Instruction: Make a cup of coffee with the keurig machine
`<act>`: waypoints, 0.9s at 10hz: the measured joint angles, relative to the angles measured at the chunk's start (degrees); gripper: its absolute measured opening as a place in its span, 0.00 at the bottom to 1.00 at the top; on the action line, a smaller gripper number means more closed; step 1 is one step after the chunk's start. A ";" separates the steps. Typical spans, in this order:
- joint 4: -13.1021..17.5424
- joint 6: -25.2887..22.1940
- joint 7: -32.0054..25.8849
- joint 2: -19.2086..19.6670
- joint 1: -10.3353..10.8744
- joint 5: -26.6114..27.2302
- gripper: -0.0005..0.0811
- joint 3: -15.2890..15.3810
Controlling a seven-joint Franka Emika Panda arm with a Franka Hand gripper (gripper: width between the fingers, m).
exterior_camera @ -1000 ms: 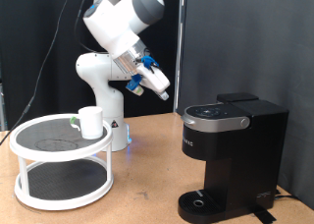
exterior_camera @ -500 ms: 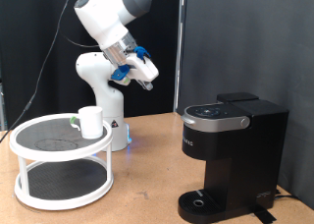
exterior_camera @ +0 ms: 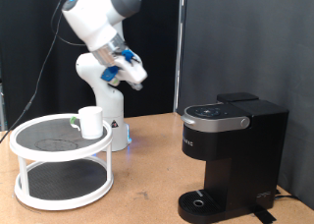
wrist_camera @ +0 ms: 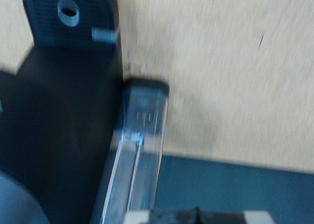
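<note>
A: End effector (exterior_camera: 134,75) hangs high above the counter (exterior_camera: 147,155); it is fully shut, and nothing shows between its fingers.

B: And the coffee maker (exterior_camera: 231,155)?

A: Lid down, at the exterior view's right. The mug (exterior_camera: 91,122) stands on the white rack (exterior_camera: 61,160), likely staged for pickup.
</note>
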 joint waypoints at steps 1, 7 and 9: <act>0.03 -0.21 -1.18 -0.57 -1.38 -2.22 0.01 -0.69; 5.50 -14.80 -10.13 -0.92 -4.89 -8.63 0.01 -10.47; 5.03 -13.61 -10.17 -1.29 -4.98 -8.32 0.01 -10.60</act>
